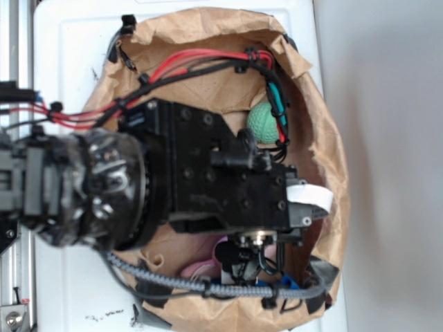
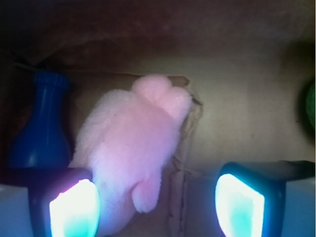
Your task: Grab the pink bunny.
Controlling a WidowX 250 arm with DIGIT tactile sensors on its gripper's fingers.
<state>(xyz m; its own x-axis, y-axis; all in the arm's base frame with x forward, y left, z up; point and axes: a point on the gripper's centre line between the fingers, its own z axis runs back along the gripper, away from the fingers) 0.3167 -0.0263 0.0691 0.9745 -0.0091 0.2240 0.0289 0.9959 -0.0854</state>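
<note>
A white table [image 1: 76, 55] fills the left and middle of the exterior frame, scuffed with dark marks at the lower left. A plain grey wall or floor [image 1: 394, 166] runs down the right side. Light is soft and even.

Black screw-studded arm housing [image 1: 208, 166] seen; red and black cables [image 1: 187, 66] zip-tied; grey braided sleeve [image 1: 208, 287] routed below; end effector [image 2: 158, 202] pads lit white-teal.
</note>
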